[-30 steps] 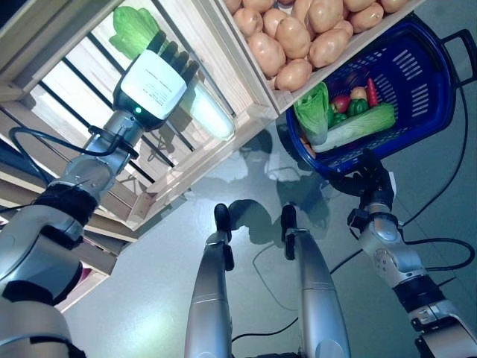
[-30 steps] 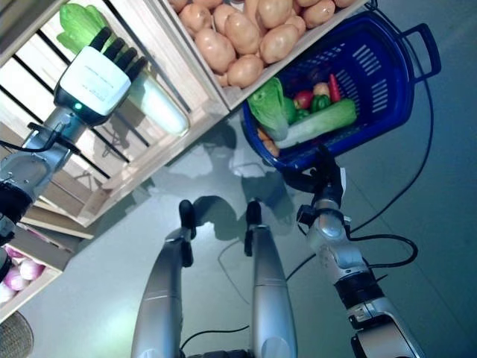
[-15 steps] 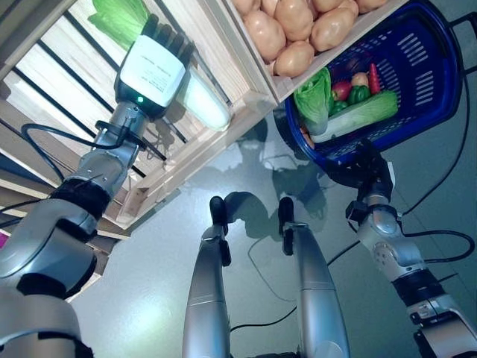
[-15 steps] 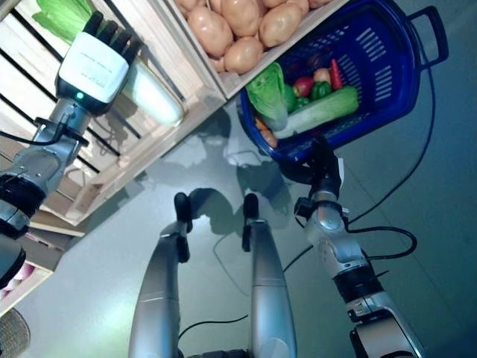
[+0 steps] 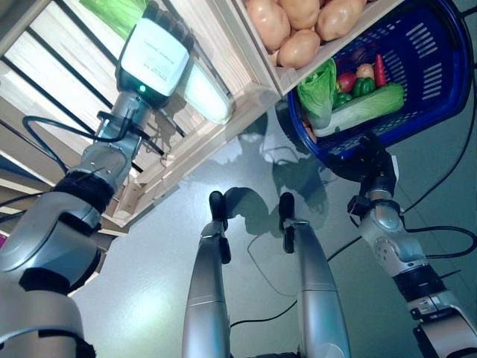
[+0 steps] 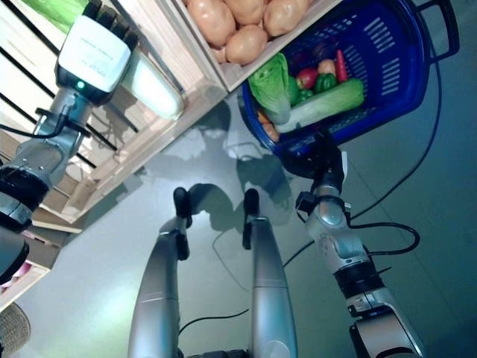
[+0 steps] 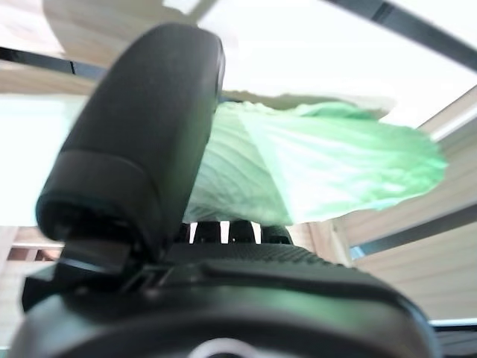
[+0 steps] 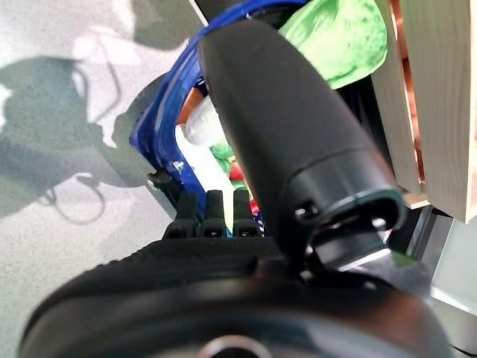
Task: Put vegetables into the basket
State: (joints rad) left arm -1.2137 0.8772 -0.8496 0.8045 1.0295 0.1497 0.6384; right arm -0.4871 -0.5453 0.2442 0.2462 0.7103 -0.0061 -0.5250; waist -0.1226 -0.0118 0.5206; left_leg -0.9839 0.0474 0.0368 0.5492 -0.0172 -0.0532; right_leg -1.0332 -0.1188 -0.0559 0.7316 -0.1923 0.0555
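My left hand (image 5: 153,56) reaches into a wooden crate of the stand, its fingers still nearly fully spread over a long pale-green cabbage (image 5: 207,95). In the left wrist view the cabbage's green leaf (image 7: 313,168) lies just past the thumb (image 7: 141,142). The blue basket (image 5: 436,82) stands on the floor by the stand. It holds a leafy green cabbage (image 5: 319,93), a long pale-green vegetable (image 5: 367,110), a red tomato (image 5: 346,80), a green pepper (image 5: 359,88) and a red pointed one (image 5: 381,71). My right hand (image 5: 373,170) waits at the basket's near rim with straight fingers.
The wooden stand's slatted crate (image 5: 216,138) juts out over the floor at the left. A crate of potatoes (image 5: 298,45) hangs right beside the basket's rim. Grey floor (image 5: 149,283) lies open in front of the stand.
The whole picture has shifted, so the camera moved. My left hand stays on the cabbage in the crate, a little deeper. My right hand stays by the basket.
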